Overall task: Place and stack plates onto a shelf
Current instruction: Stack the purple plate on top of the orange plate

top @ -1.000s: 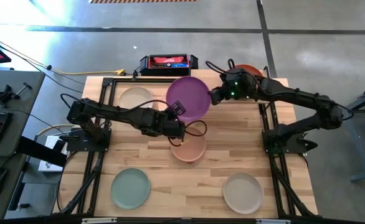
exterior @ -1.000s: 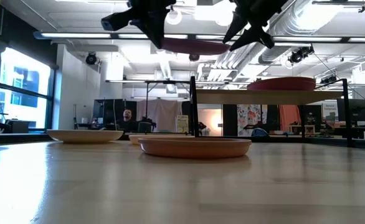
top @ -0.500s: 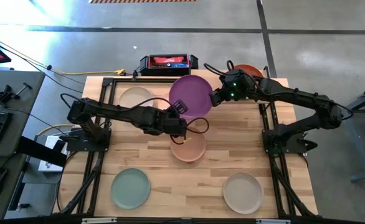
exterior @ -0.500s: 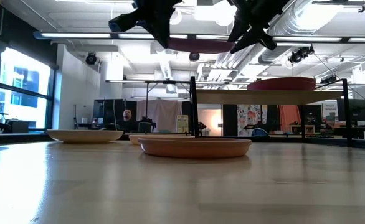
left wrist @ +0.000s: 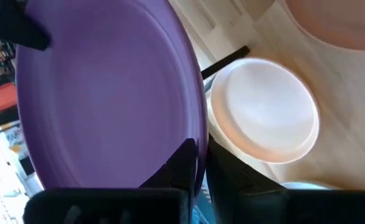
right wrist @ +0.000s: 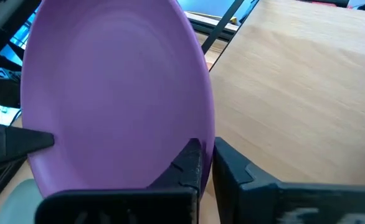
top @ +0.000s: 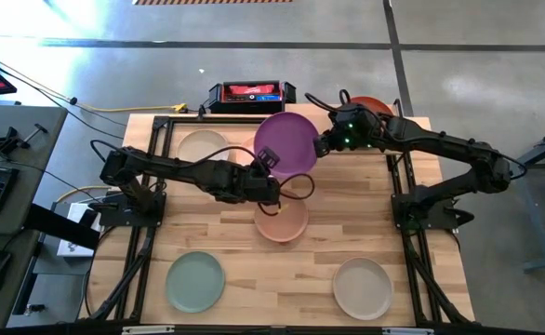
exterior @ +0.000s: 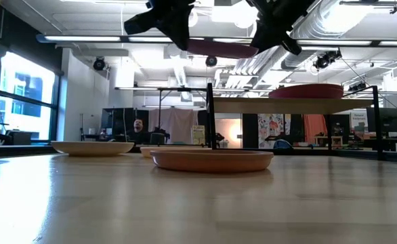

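A purple plate (top: 286, 140) hangs high over the far middle of the table, with a gripper on each side of it. My left gripper (top: 271, 164) is shut on its near-left rim and my right gripper (top: 319, 146) on its right rim. The low view shows the purple plate (exterior: 219, 47) above the level of the shelf (exterior: 253, 106). An orange-red plate (exterior: 307, 91) lies on the shelf. A tan plate (top: 282, 220) rests on the table below the arms. My left gripper pinches the purple plate's rim (left wrist: 197, 146) between its two fingers, one on the upper face and one under it, coming from the table's left. The plate is clear of everything, about level. My right gripper pinches the opposite rim (right wrist: 206, 134) between its fingers, reaching in from the table's right.
A cream plate (top: 203, 146) and a pale pink plate (left wrist: 263, 118) lie at the far left, the pink one partly under the purple plate. A mint green plate (top: 195, 281) and a beige-grey plate (top: 363, 288) lie near the front edge. Black frame bars run along both table sides.
My right gripper has shut on the purple plate's right rim. My left gripper has carried the plate a little toward the table's right, and the plate has stayed raised and about level.
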Controlling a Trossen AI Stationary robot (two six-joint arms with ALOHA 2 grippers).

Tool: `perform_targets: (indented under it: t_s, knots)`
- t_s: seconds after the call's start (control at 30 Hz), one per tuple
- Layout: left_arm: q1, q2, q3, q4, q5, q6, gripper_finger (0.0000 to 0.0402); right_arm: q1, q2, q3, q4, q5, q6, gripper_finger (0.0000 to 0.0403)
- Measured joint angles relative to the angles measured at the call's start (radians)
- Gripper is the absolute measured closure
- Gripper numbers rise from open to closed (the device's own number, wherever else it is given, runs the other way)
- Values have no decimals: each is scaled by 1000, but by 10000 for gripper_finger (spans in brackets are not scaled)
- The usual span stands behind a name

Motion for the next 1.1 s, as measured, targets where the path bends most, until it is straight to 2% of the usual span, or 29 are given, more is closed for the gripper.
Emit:
perform_targets:
  t_s: [0.27, 0.6, 0.83, 1.1]
  knots:
    - [1, 0, 0, 16, 2, -73, 374, 0, 0, 0, -2, 3, 15, 402]
    - [34, 0, 0, 13, 50, -188, 297, -1, 0, -2, -35, 11, 19, 402]
    - [26, -17, 0, 10, -51, -260, 275, -40, -27, 9, -119, 14, 18, 402]
    - [26, -46, 0, -6, -89, -338, 275, -141, -84, 86, -298, 19, -8, 402]
